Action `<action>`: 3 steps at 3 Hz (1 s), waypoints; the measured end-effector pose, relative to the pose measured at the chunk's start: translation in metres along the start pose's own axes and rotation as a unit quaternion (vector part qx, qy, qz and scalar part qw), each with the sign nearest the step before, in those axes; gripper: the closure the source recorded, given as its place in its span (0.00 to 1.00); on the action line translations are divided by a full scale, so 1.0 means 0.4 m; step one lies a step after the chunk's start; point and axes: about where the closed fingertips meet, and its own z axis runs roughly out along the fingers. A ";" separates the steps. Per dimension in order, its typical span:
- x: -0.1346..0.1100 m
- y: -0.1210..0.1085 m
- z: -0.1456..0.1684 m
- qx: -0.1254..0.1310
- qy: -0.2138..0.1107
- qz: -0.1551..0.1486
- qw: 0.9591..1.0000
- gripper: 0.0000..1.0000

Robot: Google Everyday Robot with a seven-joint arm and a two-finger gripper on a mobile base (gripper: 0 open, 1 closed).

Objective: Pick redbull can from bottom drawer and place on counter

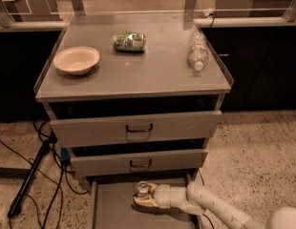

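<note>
Reckoning we're early: tool point(144, 200) at the slim silver can point(142, 189) in the grey metal bottom drawer point(114, 210), can't tell if it's clamped, matte grey worktop point(153, 73) trip left.

The gripper point(144, 200) is sitting in the bottom drawer point(110, 211), with the middle drawer point(138, 162) jutting just above. A can is lying on the counter between bowl point(76, 59) and bottle point(197, 51).

Warm, dim overhead light leaves the end effector point(141, 197) in the shadowed bottom drawer point(112, 210)
</note>
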 end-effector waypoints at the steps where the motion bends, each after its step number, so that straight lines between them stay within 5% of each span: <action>1: -0.091 -0.010 -0.042 0.002 -0.009 -0.022 1.000 1.00; 3: -0.128 -0.008 -0.048 0.001 -0.008 -0.031 0.999 1.00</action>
